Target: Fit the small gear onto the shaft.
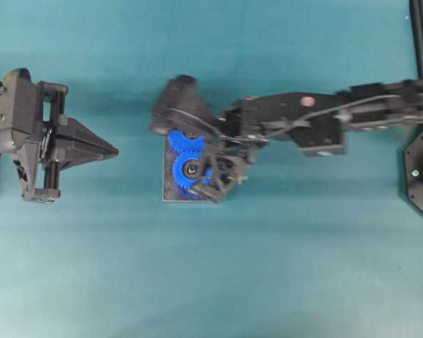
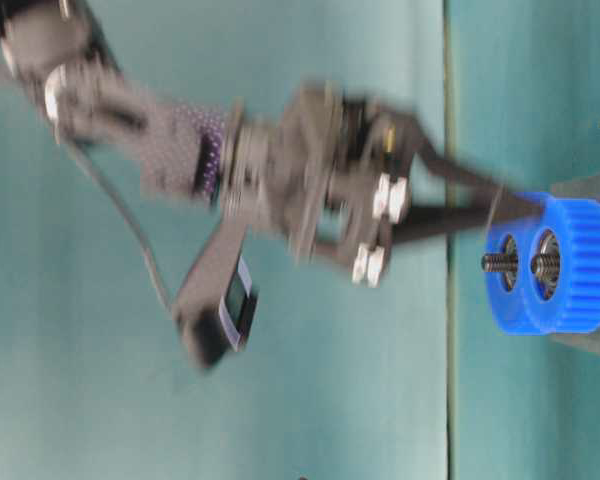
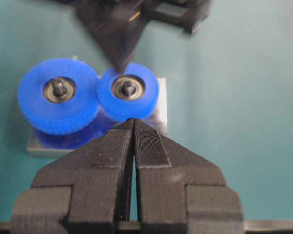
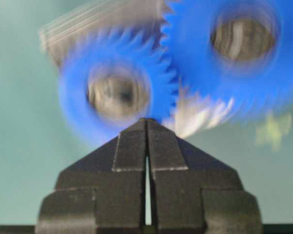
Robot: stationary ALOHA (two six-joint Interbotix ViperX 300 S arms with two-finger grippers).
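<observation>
- The small gear sits on the shaft, meshed beside the larger gear.
- Right gripper clenched empty, tips at the small gear's rim.
- Left gripper clenched empty, apart.

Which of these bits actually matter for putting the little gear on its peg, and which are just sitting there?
Part of the job:
small gear
shaft
grey plate
right gripper

Just there:
larger gear
left gripper

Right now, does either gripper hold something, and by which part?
Nothing is held. The left gripper and right gripper are both shut on nothing; the small gear sits on its shaft.
</observation>
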